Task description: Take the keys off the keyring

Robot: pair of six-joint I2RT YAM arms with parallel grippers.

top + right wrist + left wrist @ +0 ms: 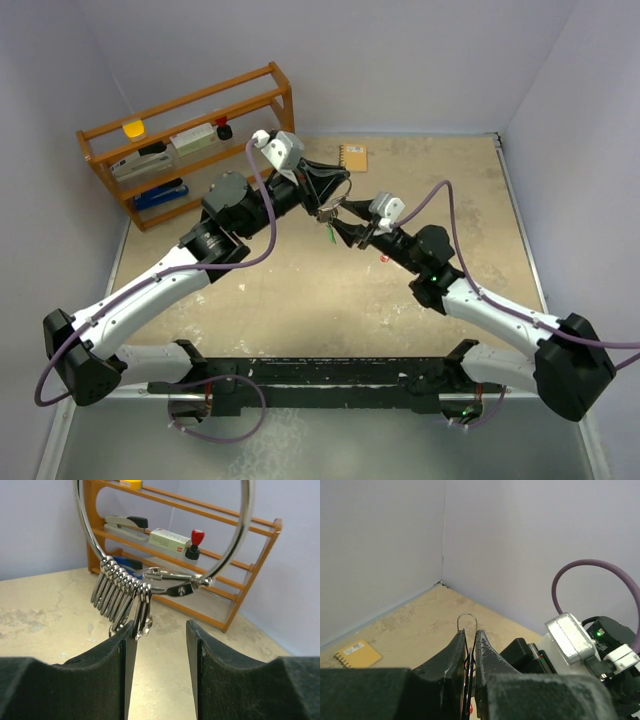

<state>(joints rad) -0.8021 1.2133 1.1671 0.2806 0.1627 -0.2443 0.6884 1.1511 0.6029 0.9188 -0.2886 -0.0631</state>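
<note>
Left pincer (469, 636): clamped on keyring (468, 614), raised above surface (300, 290). Keys (120, 595): silver cluster hanging from ring. Right pincer (160, 630): open, just beneath keys.

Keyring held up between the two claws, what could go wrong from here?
The left claw pinches only the thin wire of the keyring, so a tug could twist it or pull it free. The silver keys hang bunched tightly together, off to one side of the open right claw. Closing it there may catch several keys at once, or none.
</note>
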